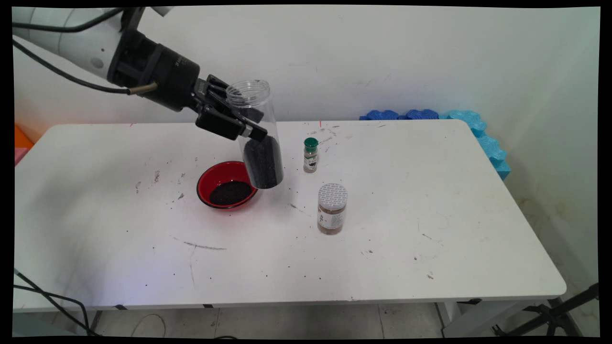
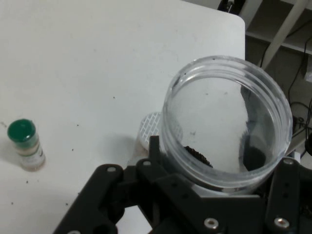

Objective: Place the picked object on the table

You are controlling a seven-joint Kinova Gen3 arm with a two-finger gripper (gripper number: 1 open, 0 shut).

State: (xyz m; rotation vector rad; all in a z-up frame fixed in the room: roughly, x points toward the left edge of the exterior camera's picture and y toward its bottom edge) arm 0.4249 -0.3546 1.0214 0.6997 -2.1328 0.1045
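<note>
The bowl (image 1: 225, 191) with dark grains stands left of centre on the table (image 1: 382, 258). Just above its right rim the gripper (image 1: 241, 125) pinches the open jar (image 1: 256, 136), nearly upright and off the table, dark grains in its bottom. Right of it stands a green-capped bottle (image 1: 311, 155), and nearer, a white-lidded jar (image 1: 332, 208).
</note>
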